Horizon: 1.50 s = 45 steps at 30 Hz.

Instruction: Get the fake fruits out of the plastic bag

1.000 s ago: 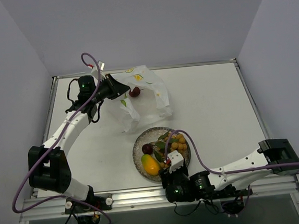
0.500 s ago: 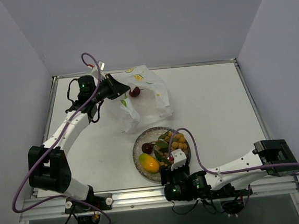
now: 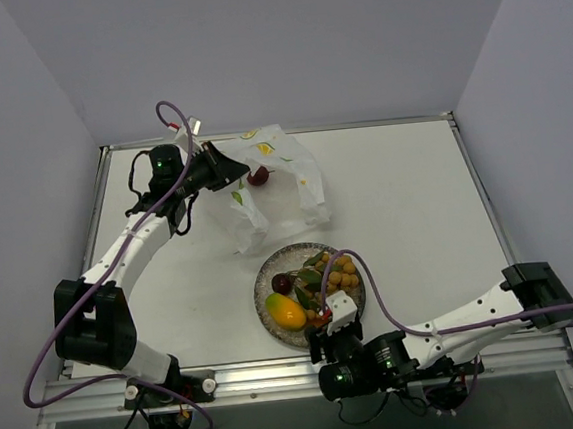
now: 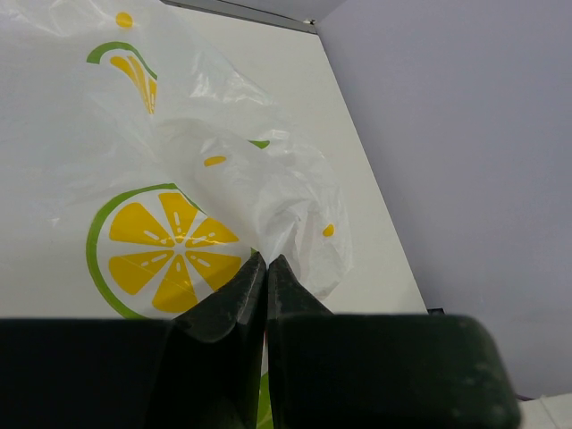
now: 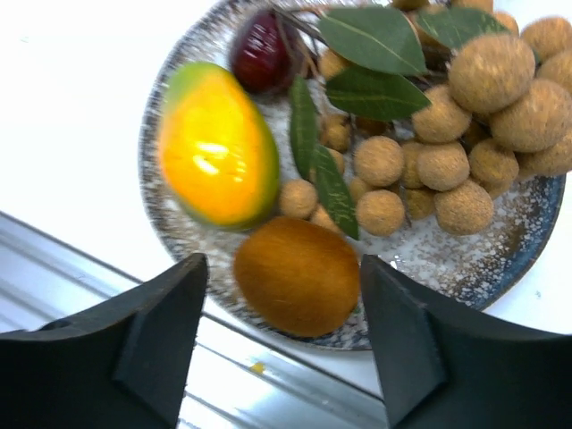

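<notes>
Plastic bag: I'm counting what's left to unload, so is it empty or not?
Not empty. A dark maroon ball shows in the opening of the plastic bag, beside the left hand pinching the film.

White table (image 3: 417, 213), two items.
I see the speckled plate (image 3: 259, 293) near its front edge and, just behind it, the plastic bag (image 3: 298, 178), lower folds resting on the surface.

A round speckled plate (image 3: 262, 289) sits on the white table (image 3: 415, 193).
</notes>
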Motion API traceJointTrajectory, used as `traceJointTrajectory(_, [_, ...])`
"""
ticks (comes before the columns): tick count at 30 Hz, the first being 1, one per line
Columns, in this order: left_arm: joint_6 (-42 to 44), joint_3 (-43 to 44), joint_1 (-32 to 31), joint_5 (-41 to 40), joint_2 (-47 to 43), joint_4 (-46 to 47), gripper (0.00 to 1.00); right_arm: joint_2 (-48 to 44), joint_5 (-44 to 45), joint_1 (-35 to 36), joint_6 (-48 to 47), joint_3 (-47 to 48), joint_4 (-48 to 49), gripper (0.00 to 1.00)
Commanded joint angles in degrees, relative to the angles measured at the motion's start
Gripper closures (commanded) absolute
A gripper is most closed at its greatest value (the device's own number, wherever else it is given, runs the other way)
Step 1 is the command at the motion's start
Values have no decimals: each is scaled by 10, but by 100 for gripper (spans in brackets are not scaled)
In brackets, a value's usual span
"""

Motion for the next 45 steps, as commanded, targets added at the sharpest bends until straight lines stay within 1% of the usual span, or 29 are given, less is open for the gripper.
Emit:
traceJointTrajectory(1, [-2,11,4,15,-32,28,98,-4,57,26,12,66,-98,38])
traceJointTrajectory(2, [-1,10,4,15,-35,27,98,-4,58,29,-1,87,-105,42])
traceJointTrajectory(4, [3,10,4,16,-39,21,98,-3,59,31,-38,115,-109,57])
traceJointTrajectory(5, [7,13,4,12,-41,16,98,-3,63,31,-49,125,-109,70])
traceJointTrajectory(6, [19,15,4,10,-45,9,98,-4,80,30,-60,135,-109,76])
traceJointTrajectory(7, [25,16,4,8,-47,-5,98,-5,94,27,-82,152,-109,88])
traceJointTrajectory(9, [40,22,4,3,-51,-21,98,-10,118,1,-97,167,-109,98])
traceJointTrajectory(10, [43,23,4,1,-53,-25,98,-15,140,-15,-112,181,-103,100])
traceJointTrajectory(11, [46,23,3,0,-53,-26,98,-17,146,-59,-137,186,-86,100])
traceJointTrajectory(12, [46,24,3,2,-52,-26,98,-18,142,-87,-181,186,-52,100])
traceJointTrajectory(13, [44,24,3,6,-51,-22,98,-24,99,-116,-236,183,48,100])
traceJointTrajectory(14, [37,23,3,11,-48,-16,98,-25,52,-185,-344,169,106,100])
traceJointTrajectory(15, [34,23,3,18,-47,-8,98,-26,-8,-221,-384,160,166,100])
traceJointTrajectory(16, [32,23,2,25,-46,-7,98,-23,-66,-259,-415,151,252,100])
traceJointTrajectory(17, [32,23,2,27,-48,-6,98,-16,-156,-295,-442,143,279,100])
traceJointTrajectory(18, [33,24,2,30,-50,-5,98,6,-192,-360,-450,146,302,100])
traceJointTrajectory(19, [35,24,2,31,-50,-5,98,21,-226,-385,-460,151,334,100])
traceJointTrajectory(20, [35,23,2,30,-50,-5,98,35,-282,-402,-469,157,351,100])
traceJointTrajectory(22, [31,22,1,35,-48,-1,98,82,-315,-424,-497,172,406,100])
traceJointTrajectory(24, [15,21,1,45,-42,15,98,118,-340,-439,-504,193,431,100])
traceJointTrajectory(27, [4,18,1,55,-41,28,98,190,-378,-480,-501,221,476,100])
traceJointTrajectory(30, [0,17,0,58,-46,31,98,271,-383,-503,-505,242,520,100])
traceJointTrajectory(36, [-27,19,-2,85,-50,55,98,376,-384,-550,-496,290,589,97])
traceJointTrajectory(37, [-28,19,-3,86,-52,55,98,387,-380,-555,-494,295,609,95])
traceJointTrajectory(39, [-27,20,-5,86,-55,52,98,411,-377,-564,-496,316,617,91])
traceJointTrajectory(42, [-32,22,-11,92,-55,54,98,453,-374,-563,-501,352,621,76])
traceJointTrajectory(43, [-34,24,-16,97,-55,55,98,466,-369,-563,-498,357,627,65])
traceJointTrajectory(44, [-33,25,-19,98,-58,56,98,471,-357,-562,-495,360,632,58])
traceJointTrajectory(45, [-30,27,-31,100,-59,54,98,478,-352,-562,-481,360,641,42])
